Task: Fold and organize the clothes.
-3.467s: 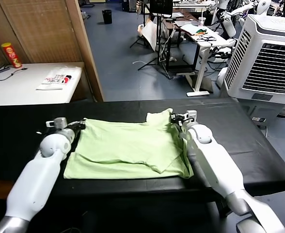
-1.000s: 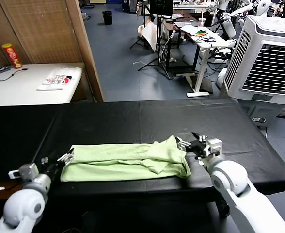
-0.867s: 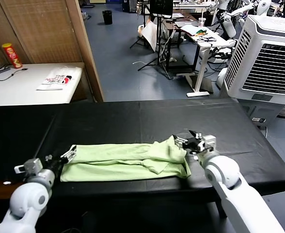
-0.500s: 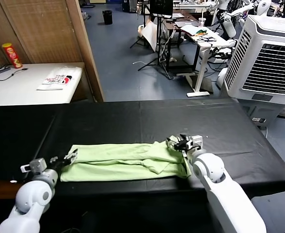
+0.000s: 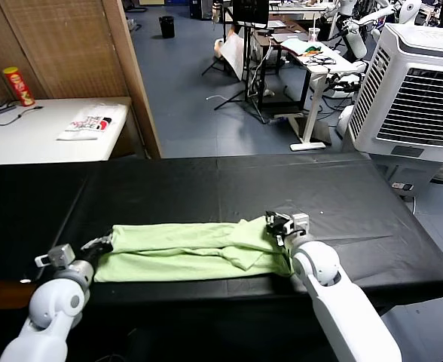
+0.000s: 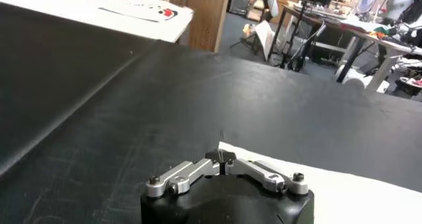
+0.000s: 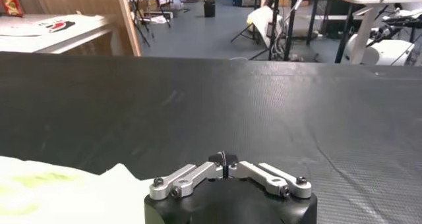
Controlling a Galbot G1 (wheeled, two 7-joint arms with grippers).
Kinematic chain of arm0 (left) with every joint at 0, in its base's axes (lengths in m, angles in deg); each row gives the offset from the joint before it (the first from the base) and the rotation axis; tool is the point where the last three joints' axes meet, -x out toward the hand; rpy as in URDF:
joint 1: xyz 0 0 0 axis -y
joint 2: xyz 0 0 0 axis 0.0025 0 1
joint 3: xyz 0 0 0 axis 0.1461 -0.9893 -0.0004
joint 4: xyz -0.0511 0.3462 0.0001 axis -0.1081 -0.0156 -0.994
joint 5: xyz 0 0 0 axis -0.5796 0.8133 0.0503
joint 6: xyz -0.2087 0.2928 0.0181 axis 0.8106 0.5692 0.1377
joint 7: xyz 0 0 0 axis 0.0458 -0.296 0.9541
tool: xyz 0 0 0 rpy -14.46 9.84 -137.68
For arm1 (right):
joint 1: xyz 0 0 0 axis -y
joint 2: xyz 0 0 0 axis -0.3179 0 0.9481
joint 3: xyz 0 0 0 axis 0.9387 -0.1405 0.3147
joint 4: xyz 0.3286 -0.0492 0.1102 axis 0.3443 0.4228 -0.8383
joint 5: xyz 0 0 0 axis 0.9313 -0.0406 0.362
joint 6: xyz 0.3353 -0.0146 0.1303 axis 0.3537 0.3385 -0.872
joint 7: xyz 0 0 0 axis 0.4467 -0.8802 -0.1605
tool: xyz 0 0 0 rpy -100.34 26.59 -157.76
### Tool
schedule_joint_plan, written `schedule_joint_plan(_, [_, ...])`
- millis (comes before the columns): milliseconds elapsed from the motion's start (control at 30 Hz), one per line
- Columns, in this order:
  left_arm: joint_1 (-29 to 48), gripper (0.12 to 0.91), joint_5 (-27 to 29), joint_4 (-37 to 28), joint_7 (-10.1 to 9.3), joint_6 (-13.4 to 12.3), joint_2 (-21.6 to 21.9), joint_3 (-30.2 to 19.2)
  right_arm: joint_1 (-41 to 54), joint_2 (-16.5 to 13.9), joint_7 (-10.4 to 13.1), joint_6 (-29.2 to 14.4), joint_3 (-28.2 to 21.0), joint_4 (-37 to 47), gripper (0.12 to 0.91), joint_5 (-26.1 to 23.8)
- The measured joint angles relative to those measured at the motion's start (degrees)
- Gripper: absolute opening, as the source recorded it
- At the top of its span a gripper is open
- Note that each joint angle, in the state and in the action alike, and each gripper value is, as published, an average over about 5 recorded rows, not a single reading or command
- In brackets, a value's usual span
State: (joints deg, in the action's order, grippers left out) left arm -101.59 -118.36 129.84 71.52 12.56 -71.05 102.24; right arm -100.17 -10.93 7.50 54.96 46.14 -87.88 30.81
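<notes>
The shirt, soft, pale green and creased, is laid folded into a long band on the black counter. Its ends are met by the left hand and right hand; both are nearly closed.

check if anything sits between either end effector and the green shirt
Nothing visible does. The left end effector is at the shirt's left end and the right end effector at its right end, with only bare black table around.

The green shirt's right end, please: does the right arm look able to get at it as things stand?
Probably yes. The right pincer sits right at the shirt's right end on the black table, with nothing between them. The left pincer is at the other end.
</notes>
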Motion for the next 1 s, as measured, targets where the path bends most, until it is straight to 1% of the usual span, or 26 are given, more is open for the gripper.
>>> schedule_joint_plan(133, [0.68, 0.132, 1.26, -0.15, -0.15, -0.53, 0.01, 0.59, -0.21, 0.04, -0.10, 0.02, 0.04, -0.10, 0.126, 0.01])
schedule_joint_plan(200, [1.01, 0.175, 1.25, -0.21, -0.15, -0.55, 0.01, 0.79, -0.25, 0.04, -0.15, 0.06, 0.04, -0.12, 0.126, 0.01])
schedule_joint_plan(233, [1.14, 0.213, 1.26, -0.27, -0.14, -0.54, 0.01, 0.83, -0.26, 0.04, -0.17, 0.09, 0.03, -0.13, 0.126, 0.01])
schedule_joint_plan(333, [1.32, 0.368, 1.46, -0.48, -0.10, -0.48, -0.05, 0.86, -0.27, 0.04, -0.20, 0.14, 0.01, -0.14, 0.126, 0.02])
schedule_joint_plan(367, [1.30, 0.436, 1.53, -0.51, -0.08, -0.44, -0.08, 0.86, -0.27, 0.04, -0.21, 0.15, 0.00, -0.14, 0.126, 0.02])
schedule_joint_plan(433, [1.20, 0.536, 1.35, -0.53, -0.04, -0.33, -0.12, 0.88, -0.27, 0.04, -0.24, 0.17, 0.00, -0.13, 0.126, 0.03])
schedule_joint_plan(467, [1.16, 0.603, 0.96, -0.53, 0.03, -0.20, -0.11, 0.90, -0.27, 0.04, -0.26, 0.18, 0.00, -0.13, 0.126, 0.03])
schedule_joint_plan(500, [1.16, 0.653, 0.32, -0.53, 0.13, 0.01, -0.08, 0.92, -0.27, 0.04, -0.27, 0.19, 0.00, -0.12, 0.126, 0.03])
schedule_joint_plan(567, [1.37, 0.738, -1.51, -0.60, 0.49, 0.62, 0.00, 0.94, -0.28, 0.04, -0.29, 0.20, 0.00, -0.10, 0.126, 0.03])
schedule_joint_plan(600, [1.54, 0.766, -2.30, -0.70, 0.73, 0.90, 0.04, 0.90, -0.30, 0.05, -0.29, 0.22, -0.01, -0.09, 0.126, 0.03])
schedule_joint_plan(667, [2.01, 0.790, -3.21, -1.17, 1.11, 1.28, 0.00, 0.66, -0.35, 0.08, -0.29, 0.26, -0.03, -0.12, 0.126, 0.04])
schedule_joint_plan(733, [2.51, 0.795, -3.19, -1.82, 1.31, 1.42, -0.09, 0.24, -0.41, 0.11, -0.29, 0.31, -0.05, -0.21, 0.126, 0.04])
schedule_joint_plan(800, [3.04, 0.796, -2.99, -2.43, 1.37, 1.59, -0.16, -0.27, -0.42, 0.13, -0.29, 0.35, -0.06, -0.32, 0.126, 0.04])
schedule_joint_plan(867, [3.49, 0.775, -2.70, -2.90, 1.36, 1.72, -0.20, -0.69, -0.43, 0.16, -0.28, 0.37, -0.04, -0.39, 0.126, 0.04])
schedule_joint_plan(900, [3.66, 0.747, -2.55, -3.10, 1.33, 1.74, -0.22, -0.84, -0.44, 0.17, -0.27, 0.37, -0.02, -0.40, 0.126, 0.04])
schedule_joint_plan(1000, [3.92, 0.610, -2.19, -3.57, 1.28, 1.55, -0.25, -1.06, -0.58, 0.21, -0.18, 0.33, 0.05, -0.43, 0.126, 0.01])
